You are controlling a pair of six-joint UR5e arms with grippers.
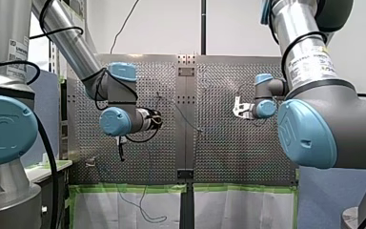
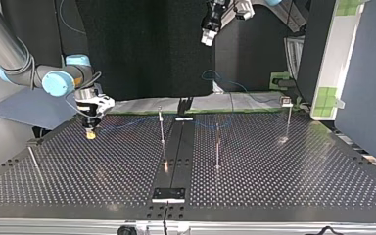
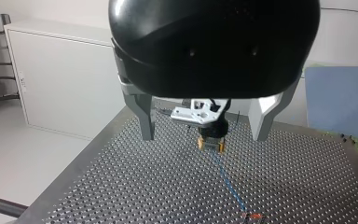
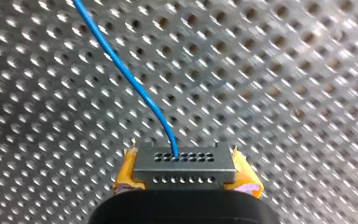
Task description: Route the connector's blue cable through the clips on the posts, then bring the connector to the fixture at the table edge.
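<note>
Yellow pads (image 4: 127, 175) of my right gripper (image 2: 91, 128) are clamped on the two ends of the grey connector (image 4: 184, 167), whose face with two rows of small holes shows in the right wrist view. The blue cable (image 4: 121, 70) leaves the upper row of holes and curves away over the perforated table (image 2: 284, 176). In the top view this gripper points straight down at the far left part of the table, with its tips just above the surface or touching it; I cannot tell which. From there the cable runs as a thin line to the right, towards the upright posts: one near the middle (image 2: 162, 126), one nearer and further right (image 2: 218, 147), and one at the far right (image 2: 288, 122). Whether the cable sits in any clip is too fine to tell. The fixture (image 2: 169, 194) lies at the left edge of the table in the top view, well apart from the connector. My left gripper (image 2: 206, 40) hangs high above the far edge, clear of the table, with its grey fingers (image 3: 145, 116) spread wide and nothing between them. In the left wrist view my right gripper and the cable show in the gap ahead of them.
</note>
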